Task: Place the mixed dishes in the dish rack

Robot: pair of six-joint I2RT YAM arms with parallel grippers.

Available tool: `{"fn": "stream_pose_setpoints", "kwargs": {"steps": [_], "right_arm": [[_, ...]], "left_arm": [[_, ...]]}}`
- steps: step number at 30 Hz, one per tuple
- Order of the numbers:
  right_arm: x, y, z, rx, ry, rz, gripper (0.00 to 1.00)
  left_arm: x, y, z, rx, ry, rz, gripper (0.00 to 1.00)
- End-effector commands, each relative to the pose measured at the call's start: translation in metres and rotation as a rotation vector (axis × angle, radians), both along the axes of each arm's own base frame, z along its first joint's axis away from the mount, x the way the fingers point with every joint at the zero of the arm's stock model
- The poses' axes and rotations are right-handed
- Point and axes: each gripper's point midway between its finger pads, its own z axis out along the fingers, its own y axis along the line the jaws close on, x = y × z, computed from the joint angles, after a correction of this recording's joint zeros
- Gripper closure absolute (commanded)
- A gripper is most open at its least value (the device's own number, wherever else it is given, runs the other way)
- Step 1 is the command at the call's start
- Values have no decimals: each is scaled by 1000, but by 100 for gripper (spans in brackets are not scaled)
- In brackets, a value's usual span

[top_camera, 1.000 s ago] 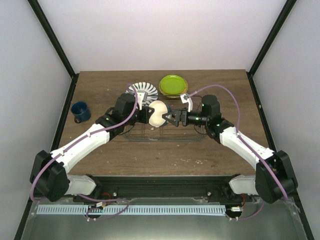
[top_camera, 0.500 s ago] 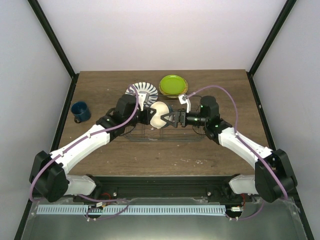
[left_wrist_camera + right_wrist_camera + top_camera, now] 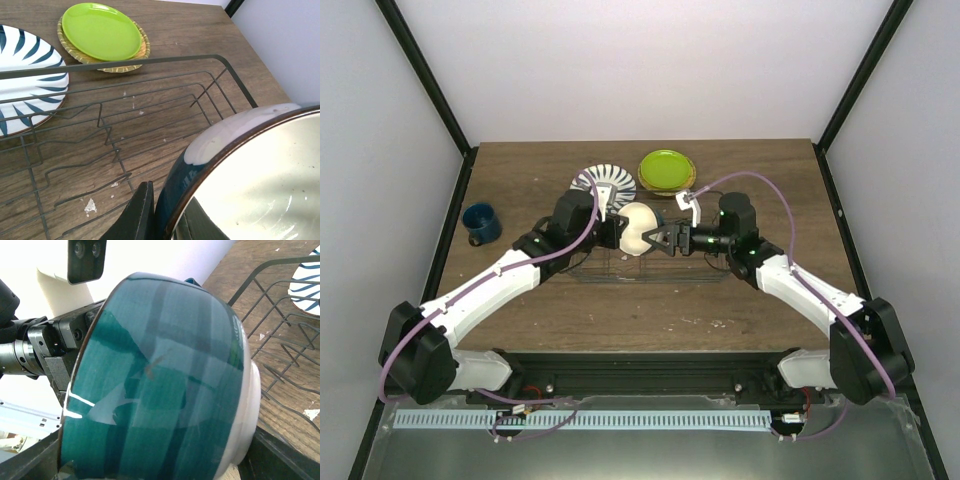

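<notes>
From above, the bowl hangs over the dish rack, between the left claw and right claw. Left wrist: the claw pinches its rim, rack wires and desk below. Right wrist: fingers spread wide either side of the bowl's teal outside.

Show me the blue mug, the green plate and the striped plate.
blue mug (image 3: 480, 222), top external view, middle of its opening
green plate (image 3: 102, 31), left wrist view, centre of its face
striped plate (image 3: 27, 55), left wrist view, its upper face
</notes>
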Motion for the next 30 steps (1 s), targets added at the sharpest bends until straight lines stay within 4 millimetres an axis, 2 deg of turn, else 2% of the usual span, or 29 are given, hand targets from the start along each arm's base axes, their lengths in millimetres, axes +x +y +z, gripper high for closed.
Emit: {"fn": "stream_pose_setpoints", "kwargs": {"steps": [1,8,13,19,24,30], "right_arm": [[-3,4,-2,4,-9,31,23],[-2,7,-6,7,5,42,24],[-2,8,-6,10,1,49,34],[0,11,-7,16,-3,60,55],[3,11,-10,10,-1,54,56],[15,8,-14,-37,-24,-6,57]], "left_arm": [[5,-8,30,-77,-79,-8,100],[6,-12,26,-86,-71,-20,100],[7,-15,21,-84,-64,-29,99],[10,-19,6,-75,-50,-36,94],[12,-25,-6,-83,-33,-51,91],[14,-27,-14,-83,-18,-48,71]]}}
